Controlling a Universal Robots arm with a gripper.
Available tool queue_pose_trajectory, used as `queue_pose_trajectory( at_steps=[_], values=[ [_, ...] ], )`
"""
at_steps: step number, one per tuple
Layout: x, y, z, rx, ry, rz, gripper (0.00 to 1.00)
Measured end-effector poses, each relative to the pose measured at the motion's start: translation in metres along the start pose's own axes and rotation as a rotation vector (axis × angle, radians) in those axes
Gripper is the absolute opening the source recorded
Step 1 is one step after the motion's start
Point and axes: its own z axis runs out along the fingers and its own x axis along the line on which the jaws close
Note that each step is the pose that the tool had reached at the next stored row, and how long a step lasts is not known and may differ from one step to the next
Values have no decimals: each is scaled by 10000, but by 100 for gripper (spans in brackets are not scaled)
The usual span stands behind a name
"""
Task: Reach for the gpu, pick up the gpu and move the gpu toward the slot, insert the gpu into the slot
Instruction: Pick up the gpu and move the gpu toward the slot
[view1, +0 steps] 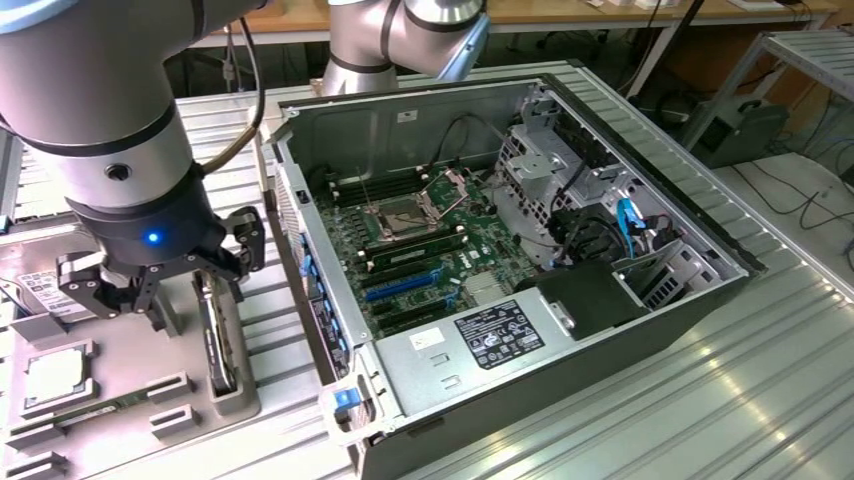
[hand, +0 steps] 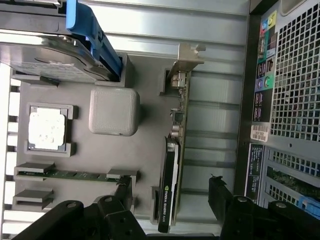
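The gpu (hand: 170, 186) stands on its long edge in a grey holder tray (hand: 150, 105), black face to one side, its silver bracket end (hand: 186, 56) farthest from my fingers. My gripper (hand: 171, 195) is open just above it, one dark finger (hand: 125, 192) on each side of the card, not touching. In the exterior view the gripper (view1: 187, 300) hangs over the gpu (view1: 218, 345) at the left. The blue slot (view1: 400, 286) lies on the motherboard inside the open computer case (view1: 441, 120).
On the tray also sit a hard drive with a blue rail (hand: 55, 55), a square processor chip (hand: 47, 127), a green memory stick (hand: 75, 175) and a grey block (hand: 114, 111). The case's perforated rear panel (hand: 295, 75) stands close beside the tray.
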Motion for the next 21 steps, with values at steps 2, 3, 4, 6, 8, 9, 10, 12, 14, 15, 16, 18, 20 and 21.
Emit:
queue_pose_trajectory(
  at_steps=[2, 3, 4, 6, 8, 9, 10, 12, 14, 15, 16, 18, 20, 21],
  values=[
    [-1, 22, 40, 0, -2, 2, 72],
    [-1, 23, 58, 0, -1, 1, 72],
    [-1, 22, 70, 1, 0, 0, 72],
    [0, 23, 94, -1, -1, 2, 72],
    [1, 29, 131, -1, 0, 2, 72],
    [0, 40, 141, 4, 2, 4, 72],
    [-1, 57, 153, 10, 2, 3, 72],
    [-3, 78, 176, 12, 0, 14, 72],
    [-3, 82, 203, 14, -2, 65, 72],
    [-3, 81, 212, 16, -2, 92, 72],
    [-3, 81, 224, 16, -3, 138, 72],
    [-2, 81, 248, 24, -10, 344, 72],
    [-1, 80, 274, 29, -16, 542, 72],
    [-1, 80, 287, 30, -17, 581, 72]
  ],
)
